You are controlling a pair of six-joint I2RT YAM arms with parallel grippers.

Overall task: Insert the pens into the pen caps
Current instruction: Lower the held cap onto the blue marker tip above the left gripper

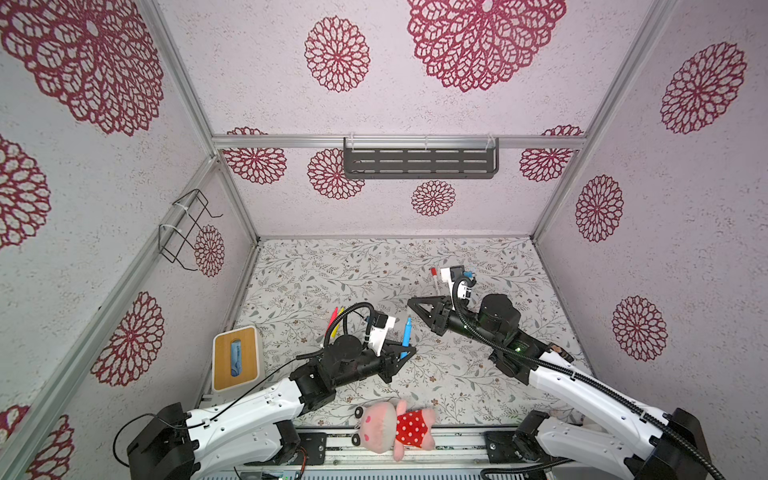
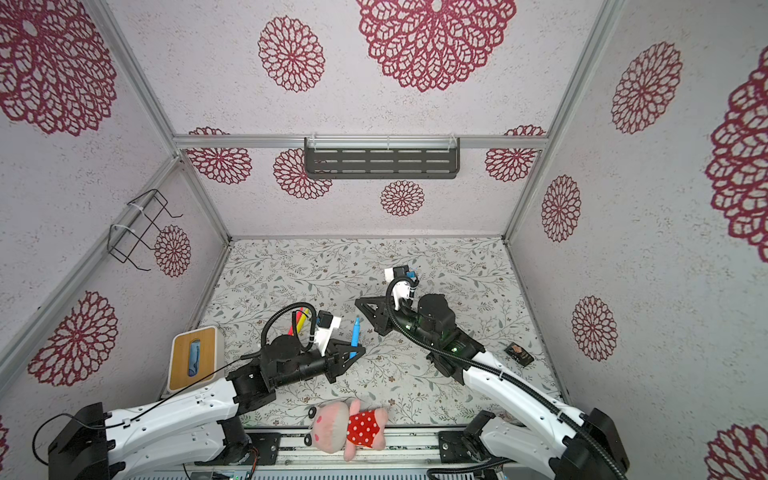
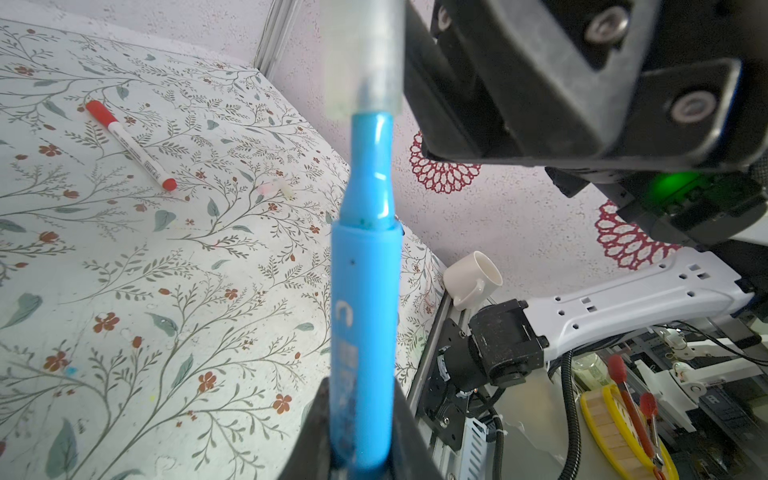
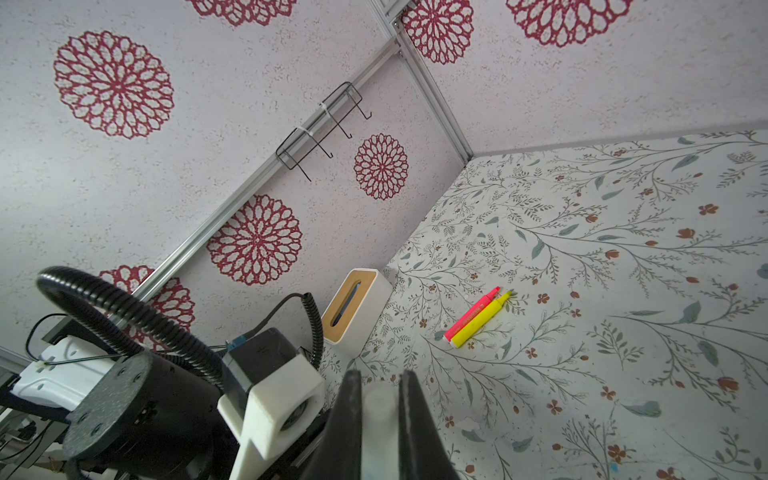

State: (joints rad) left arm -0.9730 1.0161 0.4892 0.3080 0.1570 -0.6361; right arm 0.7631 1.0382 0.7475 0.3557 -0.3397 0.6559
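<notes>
1 blue pen (image 3: 365,291), gripped by left hand (image 3: 361,415)

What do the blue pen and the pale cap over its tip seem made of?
The blue pen: likely smooth glossy plastic; bright highlights sit on its neck. The cap: probably frosted translucent plastic; the pen's tip shows dimly through it.

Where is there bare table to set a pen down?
Bare: the far-left stretch between back wall and pink and yellow pens; also the strip beyond the plush toy. Crowded: mid-table, where left end effector's blue pen meets right end effector's pen cap.
</notes>
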